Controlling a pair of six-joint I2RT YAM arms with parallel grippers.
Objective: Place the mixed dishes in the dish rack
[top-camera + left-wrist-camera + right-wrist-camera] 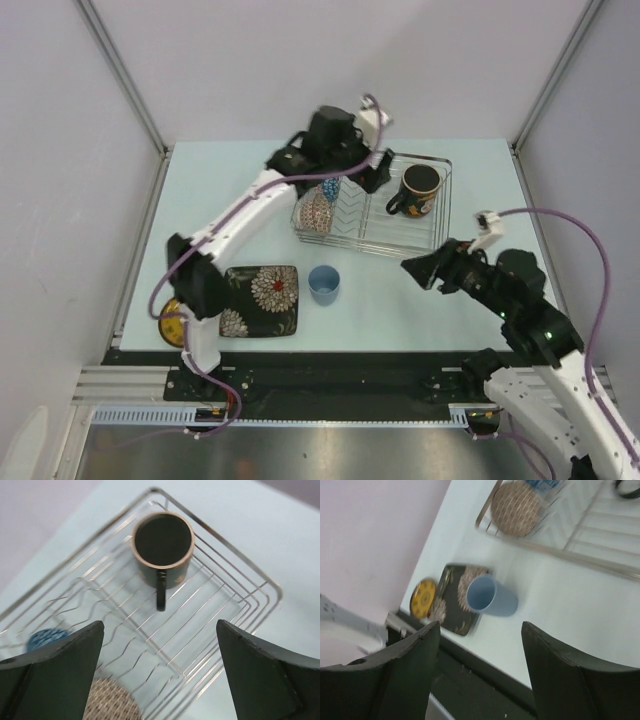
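Observation:
The dish rack (400,235) stands at the far middle of the table. In it are the black mug (418,190), upright in the right section, and the beige-pink bowl (318,208) and blue bowl (331,188), on edge at the left. My left gripper (376,172) is open and empty above the rack; its view shows the mug (162,542), the rack (235,592), the blue bowl (45,637) and the beige bowl (110,702). The light-blue cup (323,283), black square floral plate (262,300) and yellow plate (172,322) are on the table. My right gripper (418,270) is open and empty, right of the cup (492,596).
The left arm partly hides the yellow plate in the top view. The right wrist view shows the black plate (452,605), the yellow plate (423,597) and the table's dark front edge (485,670) below my fingers. Enclosure walls stand on the left, right and far sides.

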